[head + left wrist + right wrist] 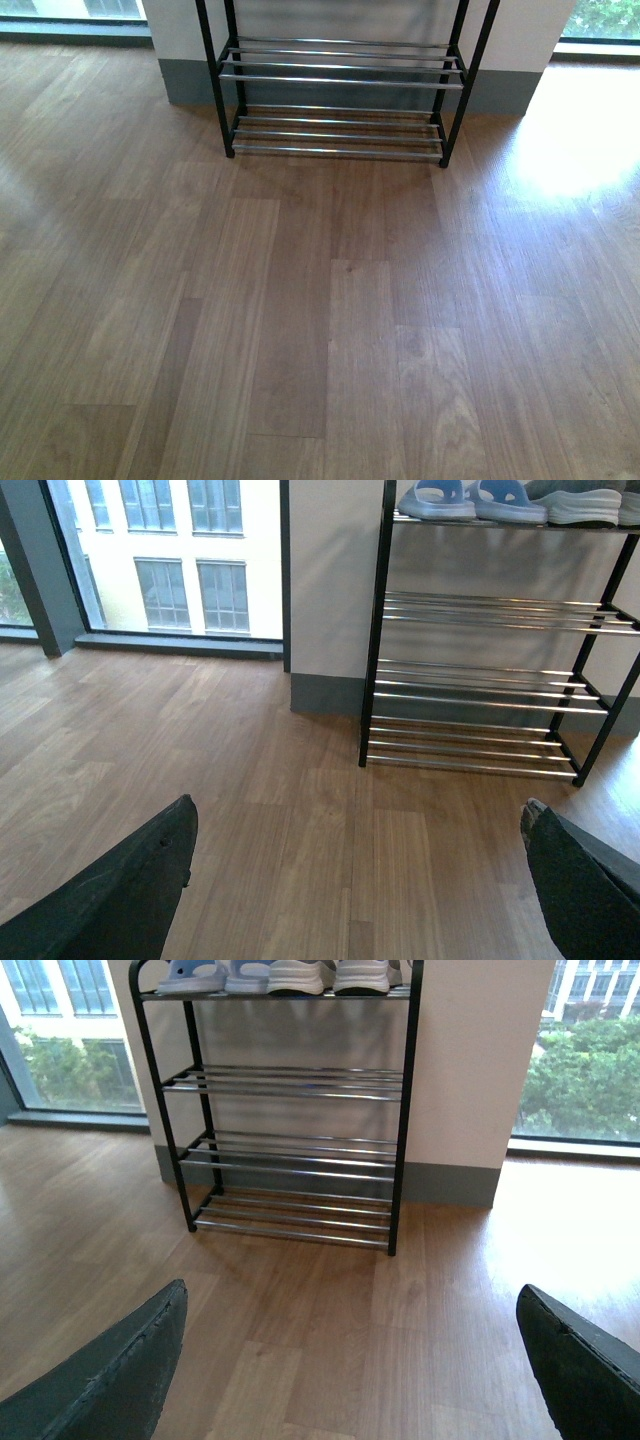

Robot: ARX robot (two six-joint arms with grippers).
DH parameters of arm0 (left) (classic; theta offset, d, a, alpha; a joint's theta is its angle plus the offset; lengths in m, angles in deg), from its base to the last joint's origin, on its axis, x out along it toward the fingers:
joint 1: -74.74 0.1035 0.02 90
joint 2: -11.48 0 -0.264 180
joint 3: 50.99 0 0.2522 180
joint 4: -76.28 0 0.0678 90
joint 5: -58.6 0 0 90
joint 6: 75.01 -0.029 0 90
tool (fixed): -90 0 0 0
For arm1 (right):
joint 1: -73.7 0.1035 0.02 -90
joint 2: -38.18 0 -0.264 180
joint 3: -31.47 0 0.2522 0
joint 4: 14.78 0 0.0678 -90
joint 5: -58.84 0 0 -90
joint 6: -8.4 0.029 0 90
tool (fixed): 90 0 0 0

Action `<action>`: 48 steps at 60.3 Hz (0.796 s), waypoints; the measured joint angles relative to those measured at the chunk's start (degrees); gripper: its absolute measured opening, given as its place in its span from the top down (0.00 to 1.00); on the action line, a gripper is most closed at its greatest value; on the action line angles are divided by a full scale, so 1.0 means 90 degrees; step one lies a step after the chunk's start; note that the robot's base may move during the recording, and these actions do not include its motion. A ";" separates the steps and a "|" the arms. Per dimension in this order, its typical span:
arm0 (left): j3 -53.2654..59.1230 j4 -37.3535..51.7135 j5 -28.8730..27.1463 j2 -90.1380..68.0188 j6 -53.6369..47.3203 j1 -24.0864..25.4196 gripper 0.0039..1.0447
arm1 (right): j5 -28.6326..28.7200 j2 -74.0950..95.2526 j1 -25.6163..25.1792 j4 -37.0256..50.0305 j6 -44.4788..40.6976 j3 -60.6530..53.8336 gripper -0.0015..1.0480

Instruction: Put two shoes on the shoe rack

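The black shoe rack (340, 78) with chrome bars stands against the wall; its lower tiers are bare in the front view. Both wrist views show its top tier. There a pair of pale blue slides (470, 500) sits beside grey sneakers with white soles (585, 502). In the right wrist view the slides (200, 974) and sneakers (330, 974) line the top tier (275, 995). My left gripper (360, 825) is open above bare floor, well short of the rack. My right gripper (350, 1305) is open too, with nothing between its fingers. Neither arm shows in the front view.
Wooden floor (320, 320) stretches from me to the rack. A white wall with a grey skirting board (180, 85) runs behind it. Floor-to-ceiling windows (170, 550) flank the wall on both sides, and a bright sun patch (570, 140) lies on the floor at right.
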 joint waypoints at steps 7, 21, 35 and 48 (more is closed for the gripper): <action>0.0000 0.0000 0.0000 0.0000 0.0000 0.0000 0.09 | 0.0002 0.0000 0.0000 0.0000 0.0002 0.0000 0.09; 0.0000 0.0000 0.0000 0.0000 0.0000 0.0000 0.09 | 0.0002 0.0000 0.0000 0.0000 0.0000 0.0000 0.09; 0.0000 0.0000 0.0000 0.0000 0.0000 0.0000 0.09 | 0.0000 0.0000 0.0000 0.0000 0.0002 0.0000 0.09; 0.0000 0.0000 0.0000 0.0000 0.0000 0.0000 0.09 | 0.0002 0.0000 0.0000 0.0000 0.0002 0.0000 0.09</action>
